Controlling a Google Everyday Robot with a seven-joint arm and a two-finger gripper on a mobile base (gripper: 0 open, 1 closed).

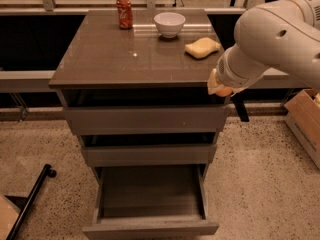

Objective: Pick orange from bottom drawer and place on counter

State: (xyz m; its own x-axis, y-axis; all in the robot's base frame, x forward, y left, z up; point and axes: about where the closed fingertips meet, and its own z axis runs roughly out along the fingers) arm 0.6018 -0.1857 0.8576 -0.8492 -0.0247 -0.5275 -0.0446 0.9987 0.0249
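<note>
My gripper [226, 93] is at the counter's front right corner, mostly hidden under my large white arm. It is shut on the orange [223, 90], of which only a small orange patch shows, level with the counter's edge. A black post behind the counter shows below it. The bottom drawer [150, 226] is pulled out and its grey tray shows nothing inside. The counter [125, 54] is the glossy grey-brown top slab.
On the counter stand a red soda can [124, 12] at the back left, a white bowl [169, 24] at the back middle and a yellow sponge [202, 48] at the right. A cardboard box [305, 121] sits on the floor at right. A black bar [30, 201] lies at lower left.
</note>
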